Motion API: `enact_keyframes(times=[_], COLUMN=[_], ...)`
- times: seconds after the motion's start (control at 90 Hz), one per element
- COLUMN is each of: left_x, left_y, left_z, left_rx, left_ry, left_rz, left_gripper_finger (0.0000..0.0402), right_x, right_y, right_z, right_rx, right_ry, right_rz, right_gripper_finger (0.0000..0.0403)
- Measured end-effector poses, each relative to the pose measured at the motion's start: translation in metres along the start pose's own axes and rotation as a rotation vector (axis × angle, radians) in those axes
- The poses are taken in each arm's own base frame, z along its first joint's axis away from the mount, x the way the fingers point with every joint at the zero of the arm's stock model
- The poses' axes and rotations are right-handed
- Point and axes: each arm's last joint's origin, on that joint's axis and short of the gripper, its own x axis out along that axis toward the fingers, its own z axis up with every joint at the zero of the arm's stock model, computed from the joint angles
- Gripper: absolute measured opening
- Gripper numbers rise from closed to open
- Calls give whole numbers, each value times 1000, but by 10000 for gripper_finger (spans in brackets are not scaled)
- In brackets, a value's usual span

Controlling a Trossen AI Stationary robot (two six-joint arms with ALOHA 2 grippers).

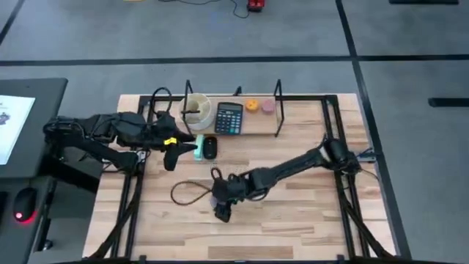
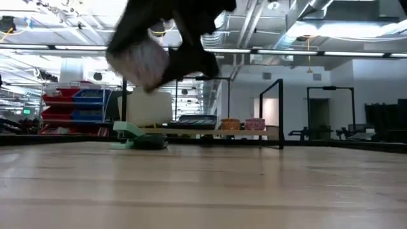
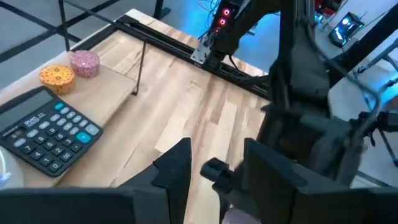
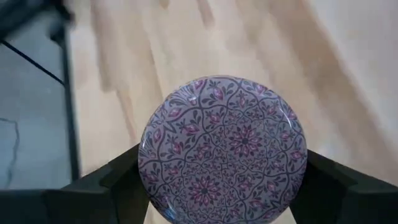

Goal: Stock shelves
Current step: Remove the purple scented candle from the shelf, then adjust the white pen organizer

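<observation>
The shelves, a low plank rack, stand at the table's far middle. On the plank are a calculator, an orange puck and a pink one. My right gripper is shut on a round tin with a purple floral lid, held above the table's near middle. My left gripper hovers open just near of the rack's left end, by a teal item and a black mouse. My right gripper pinches the tin's round side wall between its two fingers, one on each opposite side. The patterned lid faces the wrist camera. In the low view the tin hangs clear of the tabletop.
A looped dark cable lies on the table just left of my right gripper. A pale round container sits on the rack's left end. The rack's black uprights stand at both ends. Bare tabletop lies near and right.
</observation>
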Motion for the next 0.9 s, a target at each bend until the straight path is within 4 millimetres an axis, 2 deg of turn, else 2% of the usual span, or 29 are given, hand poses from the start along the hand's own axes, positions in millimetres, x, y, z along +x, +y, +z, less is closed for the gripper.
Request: enact_keyframes(times=[0.111,0.311,0.444,0.544,0.6,0.689,0.744,0.9], left_x=[0,0,0,0,0,0,0,0], left_y=[-1,-2,-2,-1,-1,-1,-1,-1], left_z=[0,2,2,1,1,1,1,0], left_rx=[-3,-18,-24,-29,-28,-28,-27,-25], left_ry=[-4,-20,-16,-14,-13,-11,-7,0], left_rz=[-6,-16,-16,-15,-15,-14,-12,-8], left_gripper_finger=[125,125,125,125,125,125,125,125], right_x=[24,63,74,74,74,75,75,75], right_y=[4,9,18,24,24,20,16,10], right_z=[-9,-11,-2,6,8,13,16,21], right_rx=[-9,-16,-39,-81,-106,-105,-96,-88], right_ry=[30,60,43,-6,-20,-35,-37,-34], right_rz=[-4,9,39,44,34,34,28,35], right_gripper_finger=[275,275,275,278,303,365,384,359])
